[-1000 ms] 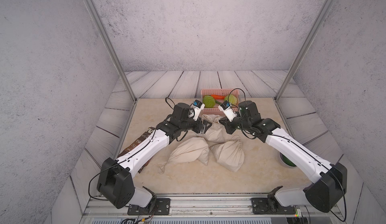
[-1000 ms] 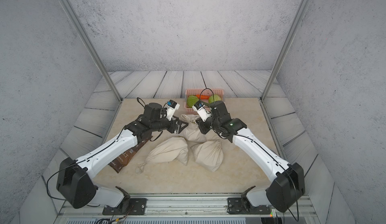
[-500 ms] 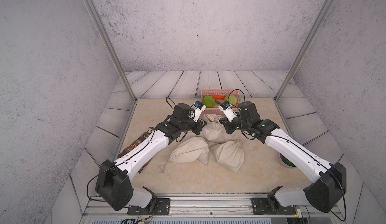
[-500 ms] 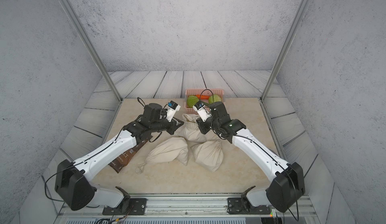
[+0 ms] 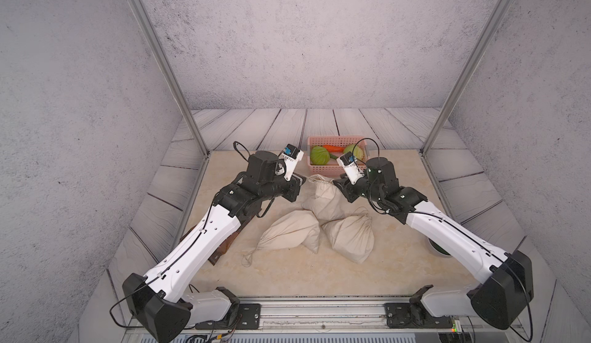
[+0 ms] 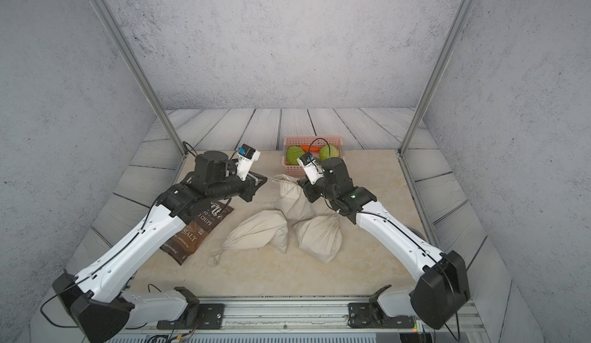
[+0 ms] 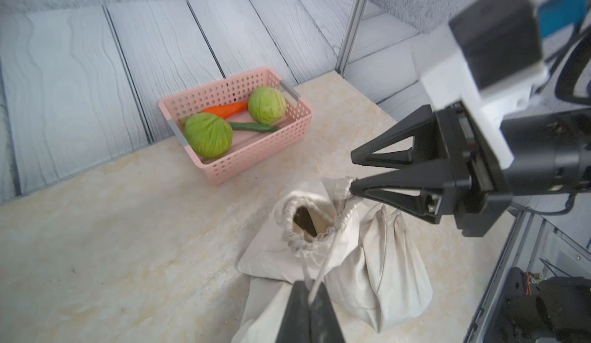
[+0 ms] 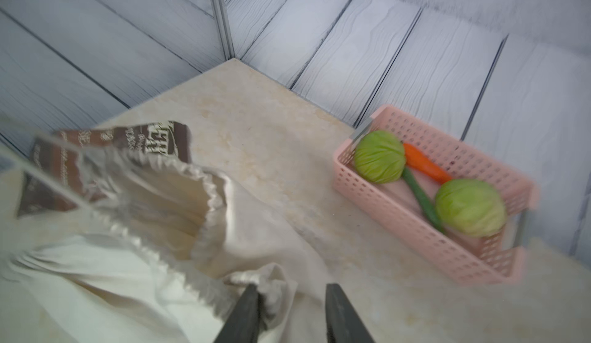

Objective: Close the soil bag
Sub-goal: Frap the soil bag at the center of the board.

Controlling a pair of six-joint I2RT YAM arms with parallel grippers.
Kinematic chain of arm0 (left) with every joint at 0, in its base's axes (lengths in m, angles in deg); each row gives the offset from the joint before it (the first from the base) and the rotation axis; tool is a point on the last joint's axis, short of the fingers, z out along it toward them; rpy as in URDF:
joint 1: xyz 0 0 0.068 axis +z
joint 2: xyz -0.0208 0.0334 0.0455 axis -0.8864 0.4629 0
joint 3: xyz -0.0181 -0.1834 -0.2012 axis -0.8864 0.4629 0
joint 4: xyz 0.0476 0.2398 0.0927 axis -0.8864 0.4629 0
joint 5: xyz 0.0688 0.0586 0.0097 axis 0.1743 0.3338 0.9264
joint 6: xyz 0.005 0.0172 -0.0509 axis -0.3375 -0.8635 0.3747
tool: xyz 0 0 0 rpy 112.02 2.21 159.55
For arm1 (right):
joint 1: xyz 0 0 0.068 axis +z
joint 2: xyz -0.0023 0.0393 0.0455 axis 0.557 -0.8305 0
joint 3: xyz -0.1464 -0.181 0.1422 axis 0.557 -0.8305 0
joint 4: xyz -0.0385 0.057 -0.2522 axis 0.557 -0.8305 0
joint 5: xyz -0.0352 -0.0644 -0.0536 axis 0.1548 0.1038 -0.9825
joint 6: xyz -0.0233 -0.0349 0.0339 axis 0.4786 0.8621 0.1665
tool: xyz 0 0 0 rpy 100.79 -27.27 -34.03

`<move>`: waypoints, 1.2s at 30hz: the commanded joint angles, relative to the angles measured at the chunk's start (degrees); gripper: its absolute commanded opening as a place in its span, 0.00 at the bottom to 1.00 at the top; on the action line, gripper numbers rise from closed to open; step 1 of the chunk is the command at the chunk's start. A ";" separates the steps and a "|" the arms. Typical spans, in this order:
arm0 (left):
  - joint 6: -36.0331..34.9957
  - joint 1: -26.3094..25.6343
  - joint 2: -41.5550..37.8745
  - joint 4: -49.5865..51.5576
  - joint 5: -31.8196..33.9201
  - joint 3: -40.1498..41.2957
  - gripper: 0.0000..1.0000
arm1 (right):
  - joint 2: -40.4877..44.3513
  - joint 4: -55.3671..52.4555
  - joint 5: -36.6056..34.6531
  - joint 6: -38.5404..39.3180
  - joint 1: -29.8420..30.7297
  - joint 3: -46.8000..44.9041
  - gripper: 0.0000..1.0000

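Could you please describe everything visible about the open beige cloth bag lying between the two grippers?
The beige cloth drawstring bag is soft, wrinkled fabric, lying on the marble-look tabletop with its gathered mouth open, showing something dark inside. It rests against two tied beige sacks. The left gripper is shut on its taut white drawstring cord; the open right gripper has one finger touching the rim.

The left gripper (image 7: 309, 292), spread wide a second ago at 9 o'clock of the soil bag (image 7: 268, 255) mouth, has clamped onto the drawstring (image 7: 333, 248). The right gripper (image 8: 292, 290), at 3 o'clock and pinched before, has parted its jaws.
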 commanded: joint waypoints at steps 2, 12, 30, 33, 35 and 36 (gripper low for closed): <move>0.21 0.47 0.78 2.44 1.02 -4.56 0.00 | 6.69 3.57 5.09 0.99 -0.35 -1.61 0.58; 0.70 0.43 1.60 3.73 -1.35 -7.38 0.00 | 4.88 12.75 15.33 -0.24 4.20 -0.57 0.73; 0.48 0.54 0.95 3.90 -2.55 -9.78 0.00 | -10.82 5.43 17.54 5.03 7.56 13.34 0.41; 0.35 0.79 -0.24 3.81 -1.90 -10.30 0.00 | -12.39 2.68 11.65 6.45 7.51 13.27 0.23; 1.16 1.87 -1.43 3.75 -2.08 -10.77 0.00 | -13.33 -0.74 6.29 7.55 6.90 13.33 0.17; 1.82 2.66 -2.07 3.76 -2.60 -11.08 0.00 | -14.04 -2.79 2.82 7.74 6.31 13.70 0.14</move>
